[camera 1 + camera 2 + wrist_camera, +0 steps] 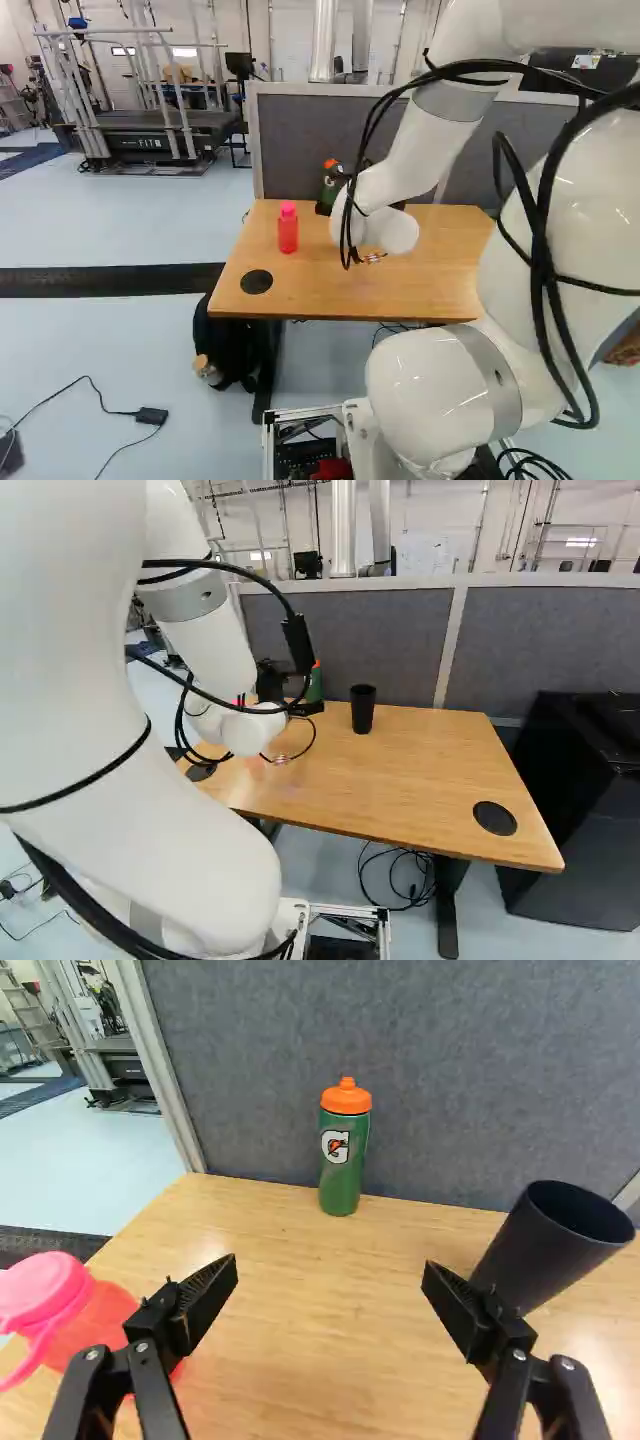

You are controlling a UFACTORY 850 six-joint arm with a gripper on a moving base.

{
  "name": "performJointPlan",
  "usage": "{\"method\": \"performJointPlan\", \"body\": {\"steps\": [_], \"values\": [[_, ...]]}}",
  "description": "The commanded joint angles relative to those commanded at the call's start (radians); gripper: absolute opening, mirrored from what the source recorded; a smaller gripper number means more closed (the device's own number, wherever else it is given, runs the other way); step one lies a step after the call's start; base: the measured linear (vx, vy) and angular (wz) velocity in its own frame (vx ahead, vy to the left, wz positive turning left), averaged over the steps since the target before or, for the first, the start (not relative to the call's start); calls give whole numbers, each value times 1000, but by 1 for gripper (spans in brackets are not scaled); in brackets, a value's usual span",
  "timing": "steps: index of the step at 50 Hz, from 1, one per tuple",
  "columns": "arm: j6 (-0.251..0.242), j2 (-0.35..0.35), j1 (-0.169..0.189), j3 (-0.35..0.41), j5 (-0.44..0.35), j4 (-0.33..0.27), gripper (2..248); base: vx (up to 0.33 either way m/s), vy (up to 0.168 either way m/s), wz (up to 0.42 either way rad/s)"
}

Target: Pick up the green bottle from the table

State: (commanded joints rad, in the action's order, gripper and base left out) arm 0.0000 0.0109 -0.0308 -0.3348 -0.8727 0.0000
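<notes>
The claw [290,691] gapes wide and empty; the green bottle [331,184] stands at the left base view's upper middle.

The lane between pink bottle [92,1328] and black cup [530,1252] is open.

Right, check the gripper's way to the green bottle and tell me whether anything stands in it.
Nothing visible stands between the open gripper and the green bottle ahead of it. The pink bottle and the black cup flank that path, one on each side.
</notes>
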Motion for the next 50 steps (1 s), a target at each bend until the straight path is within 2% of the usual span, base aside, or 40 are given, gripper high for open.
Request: {"method": "performJointPlan", "body": {"steps": [28,50], "values": [[0,-141,3,-149,5,0,247,0,0,0],[0,-245,5,-267,55,0,247,0,0,0]]}}
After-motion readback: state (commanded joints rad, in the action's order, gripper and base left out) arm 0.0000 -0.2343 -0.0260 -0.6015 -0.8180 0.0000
